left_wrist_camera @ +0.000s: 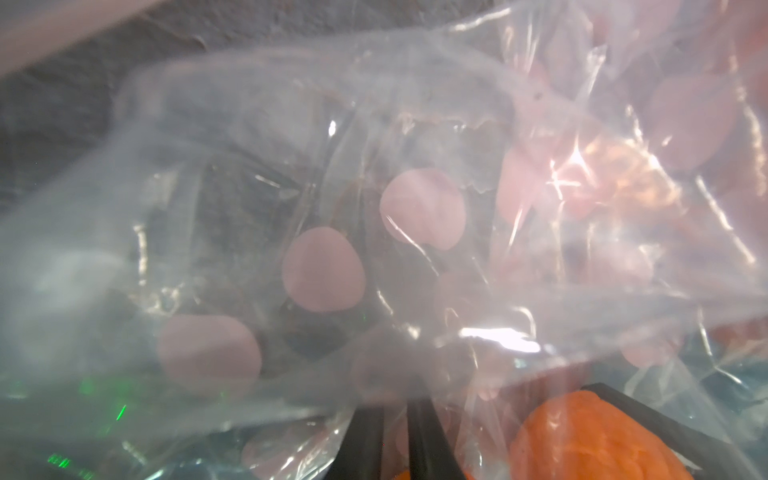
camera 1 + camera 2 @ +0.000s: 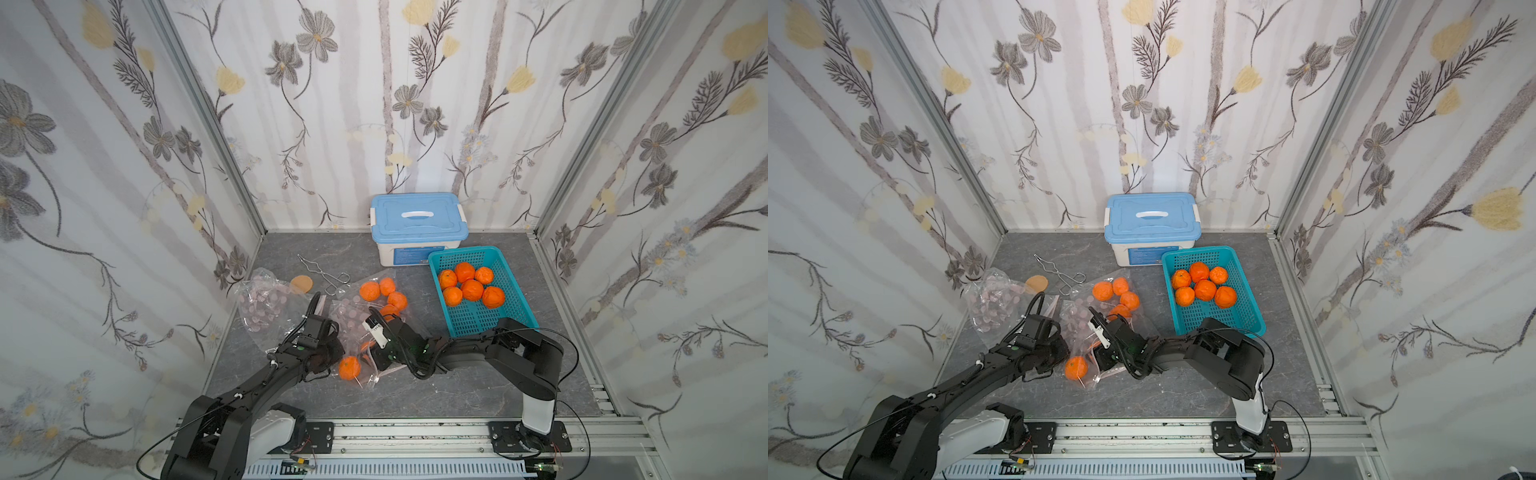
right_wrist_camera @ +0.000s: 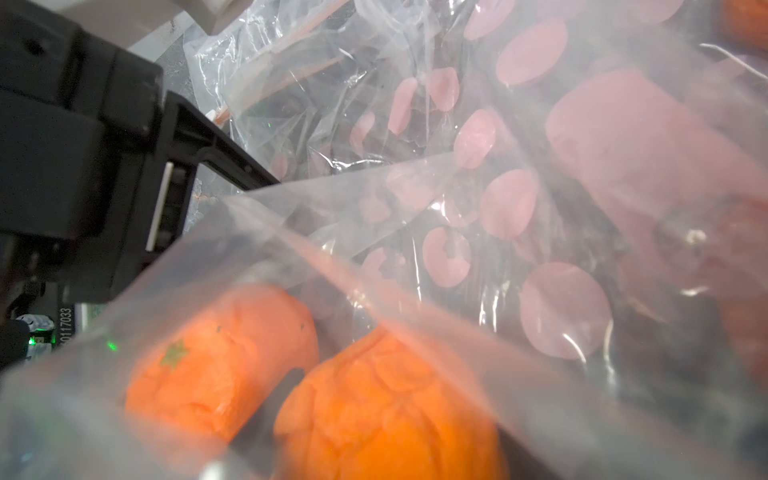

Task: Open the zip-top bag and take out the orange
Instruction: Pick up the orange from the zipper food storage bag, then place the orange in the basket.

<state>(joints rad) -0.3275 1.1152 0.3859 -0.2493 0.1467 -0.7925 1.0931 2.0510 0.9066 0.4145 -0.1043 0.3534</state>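
1. Centre of the table: the zip-top bag, clear film with pink dots, lies crumpled between the two arms.
2. At its near end one orange sits under the film, just beside the left gripper. The right wrist view shows it with a green calyx and a second orange close against it, both behind plastic.
3. Left gripper: jaws narrow, nearly together, pinching a fold of the bag's film. In the left wrist view the two black fingers stand side by side with plastic gathered at them.
4. The right gripper is down among the bag's folds, near that same end. Its jaws are buried in film, and I cannot tell how wide they stand or whether they hold anything.
5. Far end of the bag: four more oranges in a tight cluster. Whether film covers them I cannot tell.
6. Off to the right, the teal basket holds six oranges, bunched in its far half.
7. Behind the basket, against the back wall, is the white box with its blue lid on — contents hidden.
8. Left side: a second bag, also pink-dotted and crumpled, with a flat orange disc at its far edge. Metal tongs lie just beside the disc.
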